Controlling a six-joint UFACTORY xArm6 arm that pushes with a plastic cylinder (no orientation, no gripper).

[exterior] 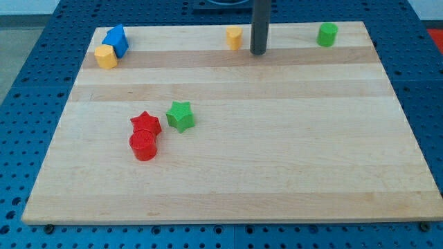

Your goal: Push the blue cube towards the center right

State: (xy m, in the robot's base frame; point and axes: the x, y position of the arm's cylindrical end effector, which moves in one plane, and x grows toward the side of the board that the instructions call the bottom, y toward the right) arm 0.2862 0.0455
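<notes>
Blue cube (pixel 117 40) at the table's (pixel 228 187) top-left corner, touching a yellow block (pixel 106 57), not yet pushed; tool a bare rod, nothing to open or close, tip (pixel 258 52) well apart beside another yellow block (pixel 234 37); whole push remaining.

A single camera looks down at a slant from beyond the view's bottom edge of the wooden board (pixel 228 180), facing toward its far edge. It stands far enough off to take in nearly the whole board and the surrounding blue perforated table (pixel 28 104)
</notes>
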